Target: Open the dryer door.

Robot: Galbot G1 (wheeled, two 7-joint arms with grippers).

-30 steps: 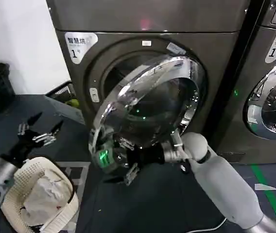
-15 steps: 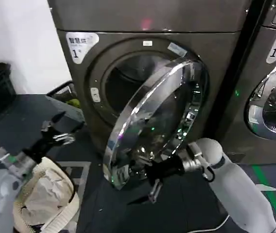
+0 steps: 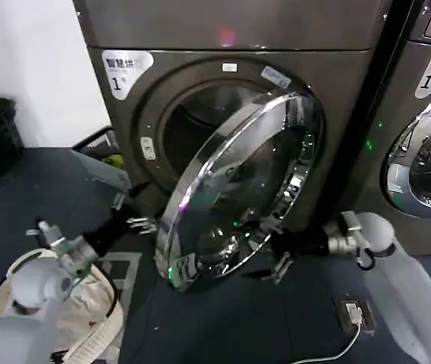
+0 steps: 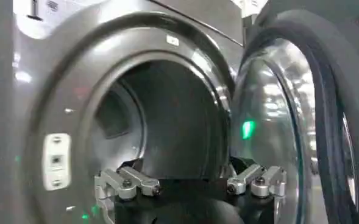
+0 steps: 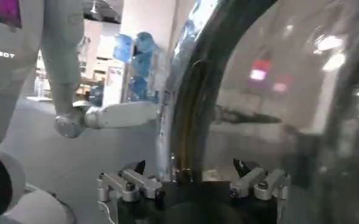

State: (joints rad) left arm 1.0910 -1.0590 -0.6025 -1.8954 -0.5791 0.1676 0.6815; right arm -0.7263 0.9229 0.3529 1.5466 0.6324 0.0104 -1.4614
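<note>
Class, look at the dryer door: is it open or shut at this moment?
Open. The dryer door stands swung partway out from the drum opening, whose dark inside shows beside it.

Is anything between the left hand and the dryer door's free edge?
Nothing visible. The left hand sits open just beside the door at its lower free edge, with only bare gap between them. The right hand is on the door's other side, below its rim.

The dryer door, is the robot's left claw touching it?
Cannot tell. In the head view the open left gripper sits right at the dryer door's chrome edge, with no gap or contact plainly shown; the left wrist view doesn't settle it either.
</note>
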